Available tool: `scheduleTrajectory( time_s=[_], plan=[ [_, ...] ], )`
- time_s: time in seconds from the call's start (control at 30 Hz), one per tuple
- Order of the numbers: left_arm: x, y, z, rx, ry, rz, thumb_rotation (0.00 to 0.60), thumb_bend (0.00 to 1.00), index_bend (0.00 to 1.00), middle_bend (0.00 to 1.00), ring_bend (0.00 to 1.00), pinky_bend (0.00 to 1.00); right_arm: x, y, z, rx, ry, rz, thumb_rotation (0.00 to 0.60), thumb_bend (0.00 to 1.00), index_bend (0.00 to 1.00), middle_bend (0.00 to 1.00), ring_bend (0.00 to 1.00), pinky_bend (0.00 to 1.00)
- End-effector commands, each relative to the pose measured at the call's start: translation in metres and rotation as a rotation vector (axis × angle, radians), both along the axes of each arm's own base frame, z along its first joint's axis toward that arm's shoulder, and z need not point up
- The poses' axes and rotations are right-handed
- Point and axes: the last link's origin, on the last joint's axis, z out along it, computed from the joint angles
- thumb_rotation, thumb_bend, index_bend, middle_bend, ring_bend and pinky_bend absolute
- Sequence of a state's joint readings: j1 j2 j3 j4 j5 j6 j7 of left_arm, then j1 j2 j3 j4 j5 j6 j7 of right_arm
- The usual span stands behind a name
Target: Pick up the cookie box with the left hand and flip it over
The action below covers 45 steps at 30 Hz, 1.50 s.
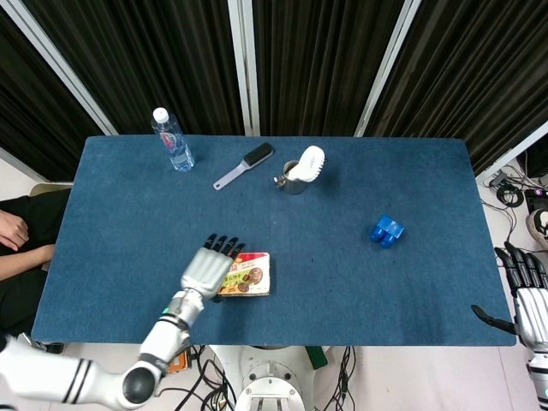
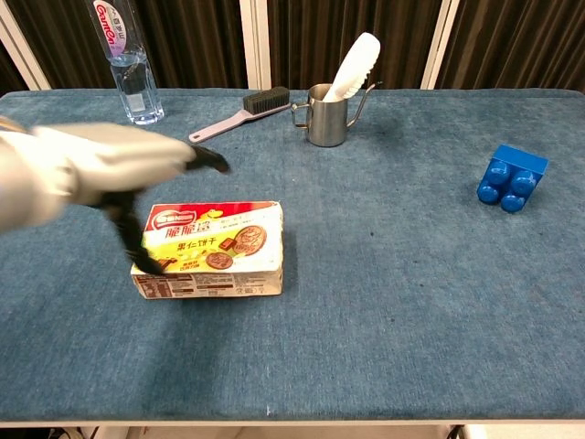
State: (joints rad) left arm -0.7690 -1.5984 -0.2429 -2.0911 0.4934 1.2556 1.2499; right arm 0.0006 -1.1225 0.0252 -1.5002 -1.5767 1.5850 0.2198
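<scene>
Hovering over the cookie box (image 1: pixel 248 274) from its 9 o'clock edge, left hand (image 1: pixel 205 267) with fingers (image 2: pixel 208 159) spread, holding nothing.

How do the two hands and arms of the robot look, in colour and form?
Both the left hand and the right hand have white backs and black fingers. The left arm is white and rounded, with black bands and a grey joint.

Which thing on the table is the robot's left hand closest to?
The cookie box. The left hand hovers right over its left end, unlike the others.
</scene>
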Motion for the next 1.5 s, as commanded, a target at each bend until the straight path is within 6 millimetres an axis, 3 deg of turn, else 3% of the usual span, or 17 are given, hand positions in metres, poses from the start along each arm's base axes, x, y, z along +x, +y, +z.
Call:
scheduleTrajectory(
  time_s=[0.03,0.3,0.57,1.03,1.33,1.5],
  plan=[
    [0.031,0.006,-0.023,-0.01,0.043,0.019,0.6,0.0,0.06,0.04,0.0,0.0,0.0,0.0,0.0,0.0,-0.001,-0.002,0.6,0.22,0.0,0.04,0.0,0.0],
    [0.046,0.015,-0.04,-0.005,0.073,0.057,0.6,0.0,0.06,0.04,0.0,0.0,-0.001,0.001,0.001,-0.005,-0.001,-0.013,0.6,0.22,0.0,0.04,0.0,0.0],
    [0.051,0.019,-0.055,-0.01,0.111,0.112,0.6,0.0,0.06,0.09,0.06,0.04,-0.002,0.0,0.001,-0.005,-0.005,-0.023,0.6,0.22,0.0,0.04,0.0,0.0],
    [0.069,0.02,-0.066,-0.017,0.151,0.116,0.6,0.0,0.07,0.12,0.09,0.04,-0.003,0.001,0.001,-0.004,-0.004,-0.032,0.6,0.22,0.0,0.04,0.0,0.0],
    [0.071,0.023,-0.08,0.07,0.239,0.079,0.6,0.01,0.23,0.23,0.2,0.14,-0.004,0.003,0.001,-0.004,-0.005,-0.03,0.6,0.22,0.0,0.04,0.0,0.0],
    [0.069,0.025,-0.076,0.111,0.215,0.045,0.6,0.07,0.34,0.35,0.33,0.27,-0.005,0.004,0.002,-0.006,-0.006,-0.035,0.6,0.22,0.0,0.04,0.0,0.0]
  ],
)
